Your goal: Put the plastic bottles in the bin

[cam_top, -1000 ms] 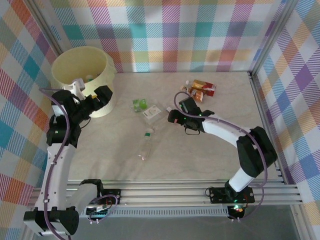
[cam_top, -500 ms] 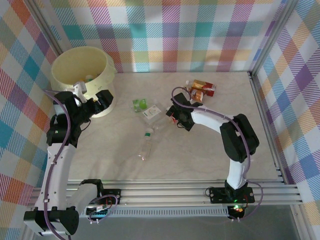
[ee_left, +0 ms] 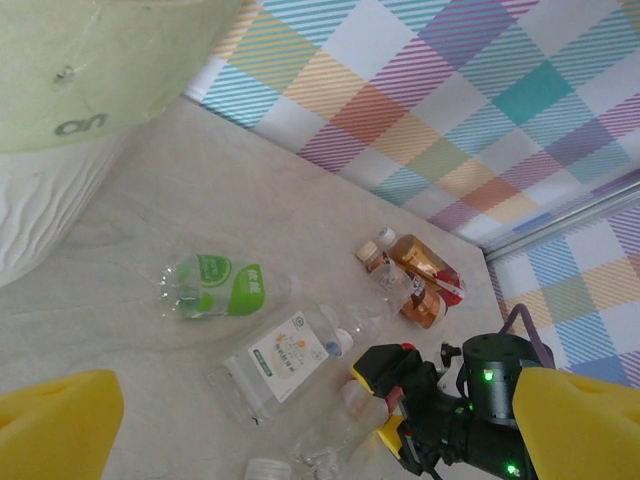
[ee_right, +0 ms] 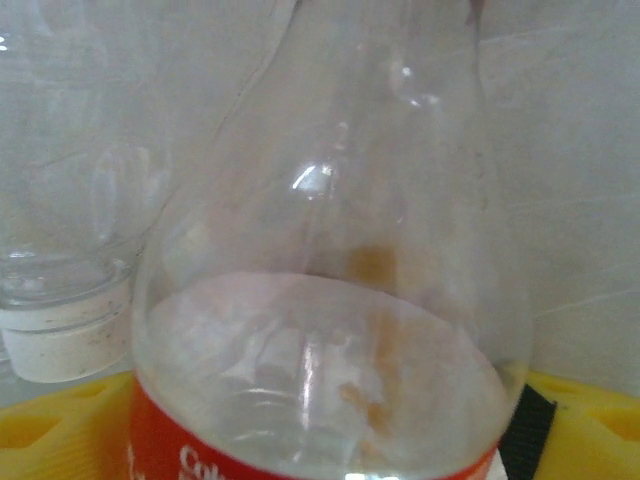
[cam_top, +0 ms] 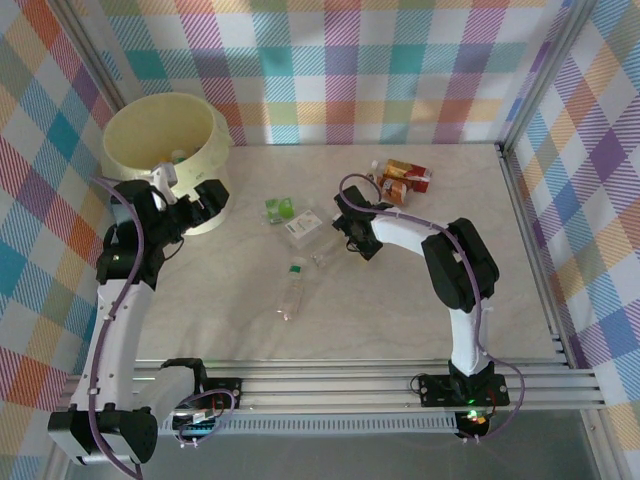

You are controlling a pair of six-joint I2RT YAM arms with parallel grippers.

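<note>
The plastic bottles (cam_top: 303, 226) are lying loose around mid-table, and one of them, a clear red-labelled bottle (ee_right: 330, 340), is sitting right between the yellow fingers (ee_right: 590, 420) of the right gripper (ee_left: 380, 400). The fingers are flanking its body on both sides, but I cannot tell whether they are pressing on it. Its long axis is running straight out from the wrist with the neck pointing away, so the jaws are spanning its width.

The white cap (ee_right: 60, 340) of a neighbouring bottle is lying close beside it, possibly touching. Further left a green-labelled bottle (cam_top: 280, 208) is resting, nearer a green-capped bottle (cam_top: 292, 288), and to the far right some orange-labelled bottles (cam_top: 403, 178).

The bin (cam_top: 122, 125) is standing at the far left, well apart from this gripper. The left gripper (cam_top: 188, 197) is hovering beside the bin's wall, fingers wide apart and empty, so the right arm is the nearer one to the bottles.
</note>
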